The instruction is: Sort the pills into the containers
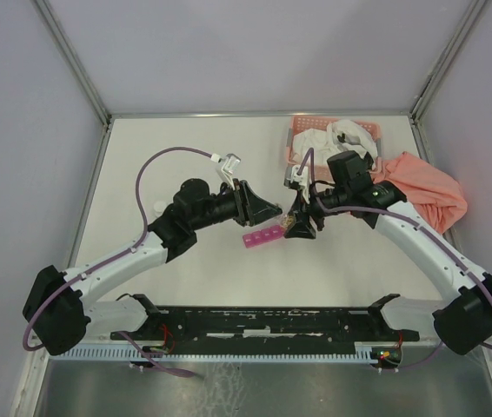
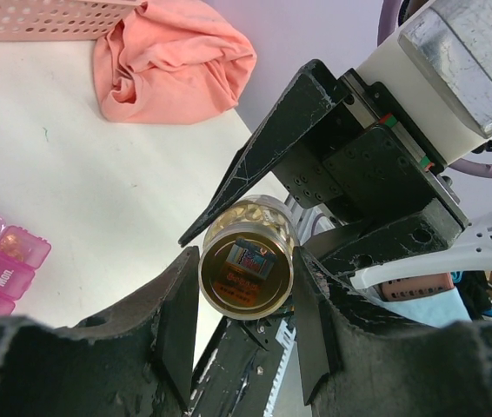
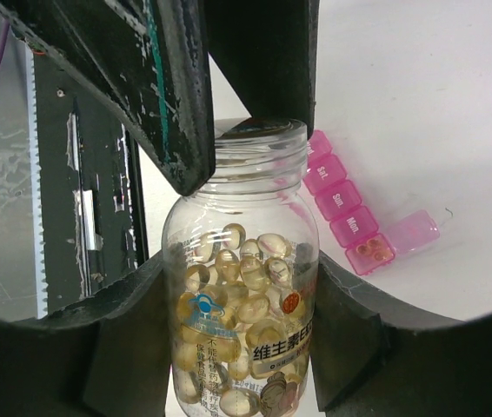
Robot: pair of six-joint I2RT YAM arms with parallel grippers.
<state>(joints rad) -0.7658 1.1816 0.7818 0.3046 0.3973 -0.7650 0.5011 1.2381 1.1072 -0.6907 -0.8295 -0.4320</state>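
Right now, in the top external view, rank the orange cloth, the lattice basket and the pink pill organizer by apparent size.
Largest, not ranked against each other: the orange cloth and the lattice basket look about alike, and the basket is partly covered.
Smallest: the pink pill organizer.

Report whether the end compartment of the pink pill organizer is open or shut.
Open. The end compartment has its lid flipped out beside it, with amber capsules showing inside.

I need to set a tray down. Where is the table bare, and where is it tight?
Bare: far-left table between left arm and back wall, and the strip between organizer and base rail. Crowded: the centre, where left gripper and right gripper hold the bottle, and far right, with basket and orange cloth.
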